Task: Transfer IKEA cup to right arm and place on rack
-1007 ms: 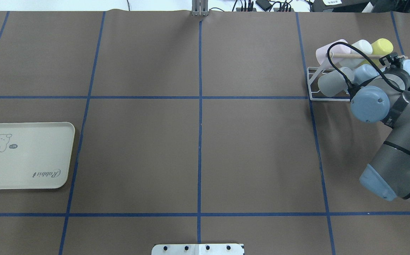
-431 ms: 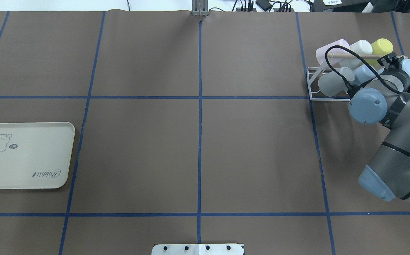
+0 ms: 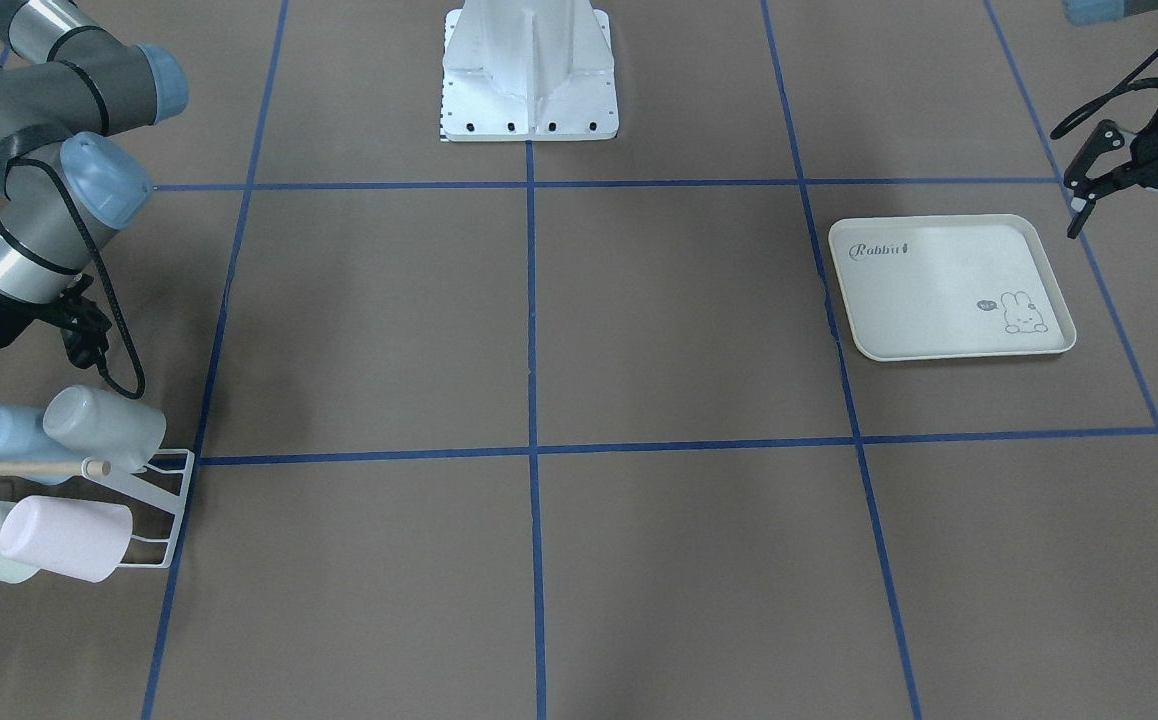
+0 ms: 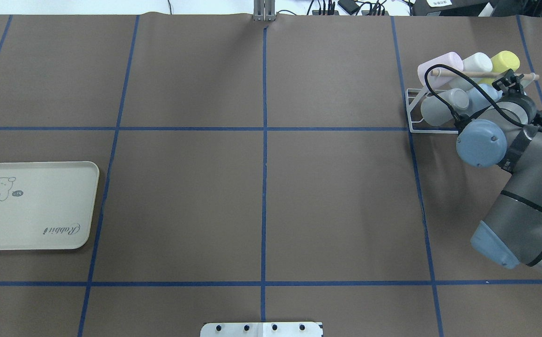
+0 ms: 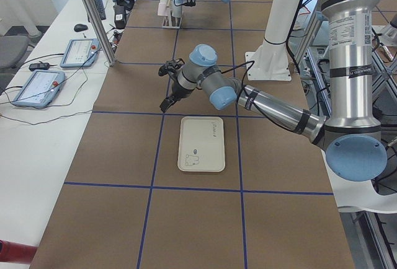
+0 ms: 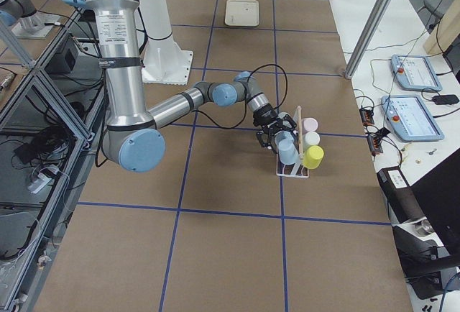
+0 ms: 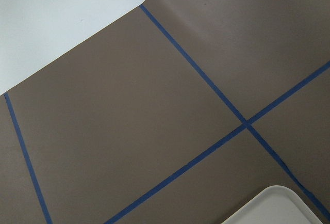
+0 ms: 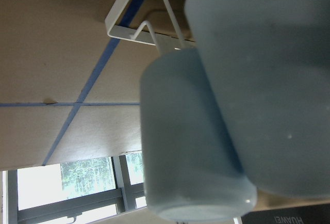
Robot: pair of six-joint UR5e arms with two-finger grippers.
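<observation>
The white wire rack [image 4: 413, 110] stands at the table's far right and carries pink [image 4: 439, 65], white [image 4: 479, 61], yellow [image 4: 505, 61], grey [image 4: 439, 105] and blue [image 4: 481, 96] cups under its wooden dowel [image 4: 453, 73]. The right arm [image 4: 523, 154] reaches over the rack, and its wrist hides the gripper from overhead. My right gripper [image 6: 269, 131] is at the rack's near row, opening around a light-blue IKEA cup [image 8: 268, 79] that fills the right wrist view beside another blue cup [image 8: 180, 146]. My left gripper [image 3: 1129, 248] hangs open and empty beside the tray.
A cream rabbit-print tray [image 4: 32, 206] lies empty at the table's left side, also seen as the tray [image 3: 949, 285] in the front view. The robot's white base [image 3: 529, 70] stands at the near edge. Blue tape lines grid the brown table cover.
The right arm's wrist has shifted slightly left and turned. The light-blue cup that showed beyond the wrist is now hidden under it. The tray has not moved.
</observation>
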